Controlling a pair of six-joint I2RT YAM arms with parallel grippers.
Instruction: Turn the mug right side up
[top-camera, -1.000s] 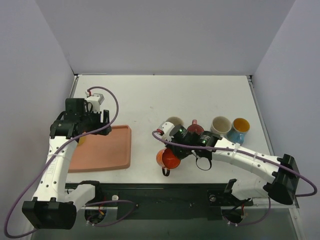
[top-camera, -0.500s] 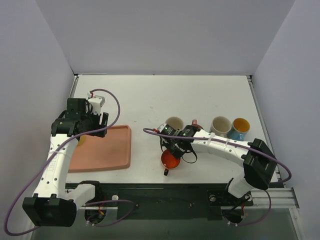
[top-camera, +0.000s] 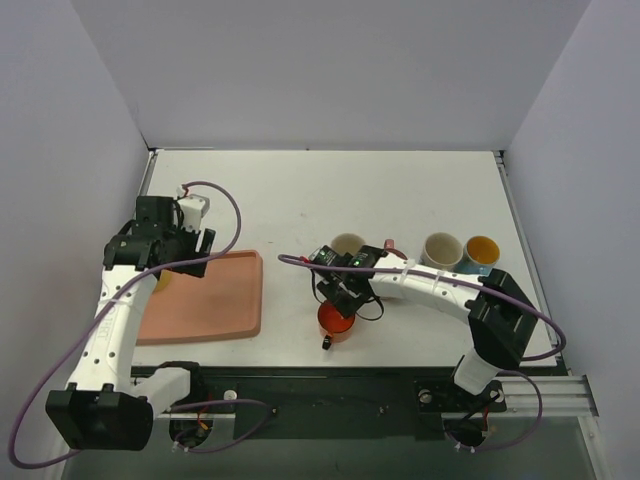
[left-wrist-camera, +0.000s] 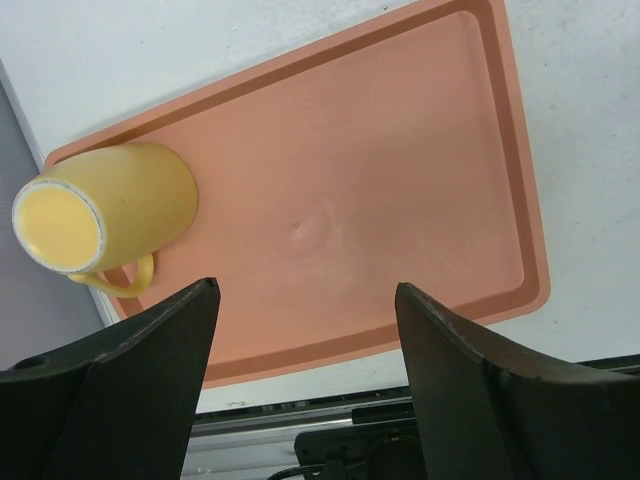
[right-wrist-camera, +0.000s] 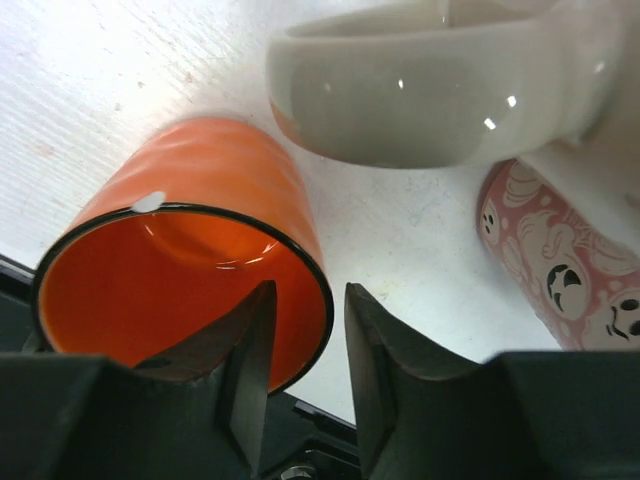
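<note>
The orange mug (top-camera: 337, 320) stands near the table's front edge with its mouth up and its black handle (top-camera: 327, 343) pointing toward me. My right gripper (top-camera: 346, 296) is right above it. In the right wrist view the mug (right-wrist-camera: 200, 200) shows its orange inside. My right gripper (right-wrist-camera: 308, 340) straddles its rim, one finger inside and one outside, with a small gap showing on each side of the wall. My left gripper (left-wrist-camera: 305, 330) is open and empty over the tray.
A yellow mug (left-wrist-camera: 110, 210) lies on its side on the salmon tray (left-wrist-camera: 400, 150) at the left (top-camera: 215, 300). A white mug (right-wrist-camera: 440, 90), a pink skull-patterned mug (right-wrist-camera: 560, 270), another white mug (top-camera: 440, 250) and a blue mug (top-camera: 480, 255) stand behind the orange one.
My right arm swung its elbow inward and turned the orange mug from tilted to mouth up. My left arm barely moved.
</note>
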